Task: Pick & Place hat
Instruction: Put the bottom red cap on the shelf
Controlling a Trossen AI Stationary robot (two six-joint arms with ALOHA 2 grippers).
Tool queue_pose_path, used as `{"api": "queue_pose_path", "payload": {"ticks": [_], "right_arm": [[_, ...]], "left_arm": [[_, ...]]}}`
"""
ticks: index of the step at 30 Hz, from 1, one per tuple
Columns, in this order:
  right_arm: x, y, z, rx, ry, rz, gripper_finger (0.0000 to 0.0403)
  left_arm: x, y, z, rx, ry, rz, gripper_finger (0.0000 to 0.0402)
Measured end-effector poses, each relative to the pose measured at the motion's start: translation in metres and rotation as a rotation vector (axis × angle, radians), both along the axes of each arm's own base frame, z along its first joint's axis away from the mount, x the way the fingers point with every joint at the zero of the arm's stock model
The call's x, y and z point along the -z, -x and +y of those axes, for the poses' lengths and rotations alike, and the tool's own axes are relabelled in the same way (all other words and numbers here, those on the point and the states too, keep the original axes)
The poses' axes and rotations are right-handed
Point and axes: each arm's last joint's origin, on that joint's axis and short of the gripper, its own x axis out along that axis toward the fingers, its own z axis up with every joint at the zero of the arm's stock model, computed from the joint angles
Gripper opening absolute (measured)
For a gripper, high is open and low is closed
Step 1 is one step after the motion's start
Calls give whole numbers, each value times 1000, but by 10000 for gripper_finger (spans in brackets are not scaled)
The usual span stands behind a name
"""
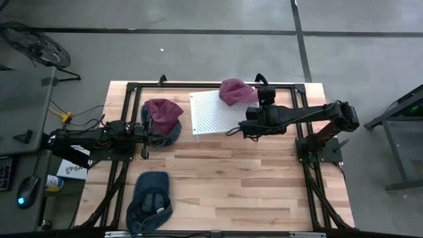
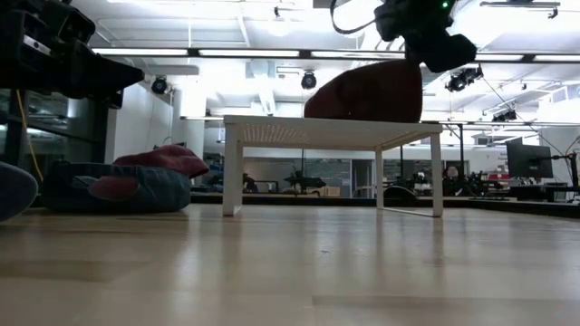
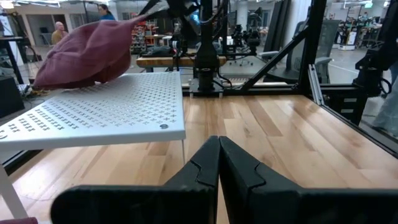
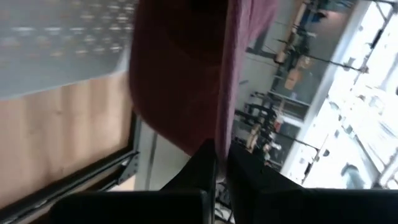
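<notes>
The table is pale butcher-block wood in light tan strips, framed by black metal rails. On it stands a white perforated platform, its top dotted with a regular grid of small holes. A maroon hat sits at the platform's far corner (its fabric reads deep wine-red in the right wrist view). A second maroon hat lies on a denim-blue hat, and a dark navy cap lies nearer the front edge. Both arms are dark, almost black. The floor is grey concrete crossed by dark lines.
</notes>
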Motion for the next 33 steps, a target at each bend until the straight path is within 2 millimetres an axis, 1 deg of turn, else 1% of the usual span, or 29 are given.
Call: {"api": "queue_pose_path", "payload": {"ticks": [7, 14, 19, 23, 28, 33], "right_arm": [[4, -1, 15, -19, -145, -20, 31], [8, -3, 33, -51, -297, -45, 37], [10, -8, 40, -32, -349, -144, 46], [11, -15, 41, 15, -407, -269, 58], [11, -23, 43, 60, -506, -401, 69], [11, -32, 40, 67, -545, -494, 72]], "left_arm": [[0, 0, 0, 0, 0, 0, 7], [0, 0, 0, 0, 0, 0, 7], [0, 0, 0, 0, 0, 0, 7], [0, 0, 0, 0, 0, 0, 7], [0, 0, 0, 0, 0, 0, 7], [0, 0, 0, 0, 0, 0, 7]]}}
